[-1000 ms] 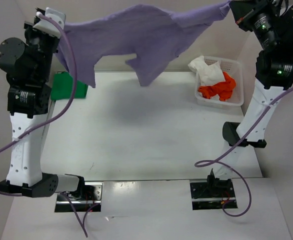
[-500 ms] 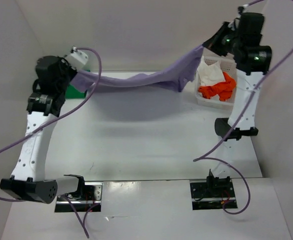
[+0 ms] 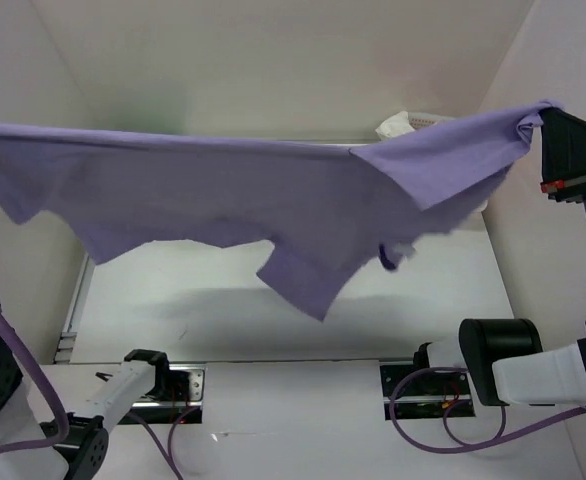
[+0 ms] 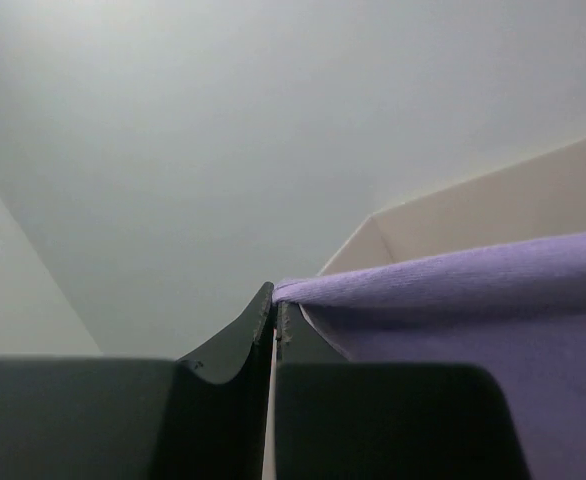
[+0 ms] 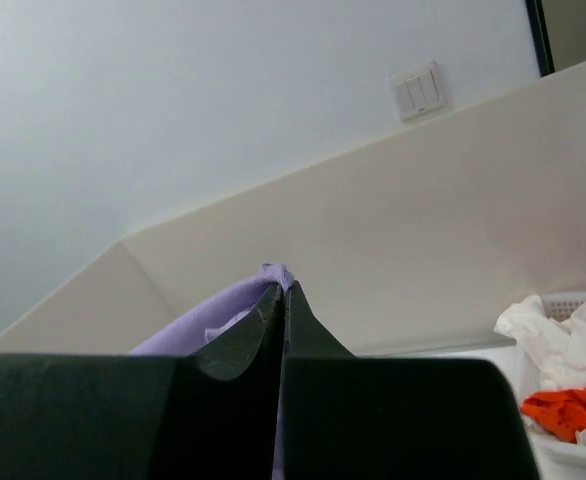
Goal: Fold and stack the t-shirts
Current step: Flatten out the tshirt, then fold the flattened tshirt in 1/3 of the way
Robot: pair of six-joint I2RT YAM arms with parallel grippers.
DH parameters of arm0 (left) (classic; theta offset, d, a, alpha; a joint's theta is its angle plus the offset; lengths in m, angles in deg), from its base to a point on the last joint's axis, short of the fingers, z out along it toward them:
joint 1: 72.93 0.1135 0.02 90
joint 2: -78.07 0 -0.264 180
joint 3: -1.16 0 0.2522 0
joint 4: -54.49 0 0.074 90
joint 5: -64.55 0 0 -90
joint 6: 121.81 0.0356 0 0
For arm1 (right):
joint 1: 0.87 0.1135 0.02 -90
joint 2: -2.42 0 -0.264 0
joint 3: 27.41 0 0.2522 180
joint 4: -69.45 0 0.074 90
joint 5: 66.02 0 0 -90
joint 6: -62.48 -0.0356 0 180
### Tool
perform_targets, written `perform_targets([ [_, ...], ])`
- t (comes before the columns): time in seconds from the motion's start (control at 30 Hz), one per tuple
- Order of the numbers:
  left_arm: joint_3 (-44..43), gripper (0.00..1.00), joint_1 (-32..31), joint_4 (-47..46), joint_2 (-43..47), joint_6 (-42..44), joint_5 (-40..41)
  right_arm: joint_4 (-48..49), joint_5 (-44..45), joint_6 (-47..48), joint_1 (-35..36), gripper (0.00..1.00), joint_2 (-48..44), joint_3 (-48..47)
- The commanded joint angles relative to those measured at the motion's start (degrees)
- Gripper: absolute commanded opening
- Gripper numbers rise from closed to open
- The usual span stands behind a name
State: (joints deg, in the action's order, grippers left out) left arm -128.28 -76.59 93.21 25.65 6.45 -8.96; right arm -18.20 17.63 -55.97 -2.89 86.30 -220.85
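Left fingers [image 4: 275, 303]: my left fingers are clenched on one upper corner of the lavender t-shirt [image 3: 273, 200]. The cloth leaves the tips and runs off to the right in the left wrist view.
Right fingers [image 5: 281, 291]: my right fingers are clenched on the opposite end of the same shirt. A small tuft of lavender cloth shows just above the tips.
Lavender t-shirt: I hold it in the air, spread wide between my two arms. The top edge is pulled nearly straight, the lower edge hangs loose, and one flap droops lowest near the middle. In the overhead view its right end hides most of the basket [image 5: 578, 305].
Basket: white mesh. In the right wrist view it sits low and to the right of my right fingers.
White t-shirt [image 5: 541, 332]: crumpled inside the basket on its left side, rising above the rim.
Orange-red t-shirt [image 5: 569, 410]: crumpled inside the basket, touching the white one and lying below it in that view.
Desk [image 3: 428, 290]: a white surface reaching left from the basket. It lies beneath the spread shirt and carries the shirt's soft shadow.
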Motion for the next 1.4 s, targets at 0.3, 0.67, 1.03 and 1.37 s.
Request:
perform_targets([
  [0.3, 18.1, 0.0, 0.3, 4.8, 4.2, -5.7, 0.7, -0.5, -0.2, 0.3, 0.0, 0.0, 3.0, 18.1],
  [0.67, 41.4, 0.0, 0.3, -2.3, -0.3, -3.4, -5.6, -0.5, -6.1, 1.4, 3.2, 0.0, 26.5, 10.5],
  [1.03, 50.2, 0.0, 1.5, -19.0, -23.1, 1.7, -5.5, -0.5, -6.9, 1.9, 6.4, 0.0, 50.0, 0.0],
  [1.37, 44.2, 0.0, 3.7, -26.3, -36.5, 8.9, -1.8, -0.5, -9.6, 2.4, 6.9, 0.0, 53.4, 5.0],
])
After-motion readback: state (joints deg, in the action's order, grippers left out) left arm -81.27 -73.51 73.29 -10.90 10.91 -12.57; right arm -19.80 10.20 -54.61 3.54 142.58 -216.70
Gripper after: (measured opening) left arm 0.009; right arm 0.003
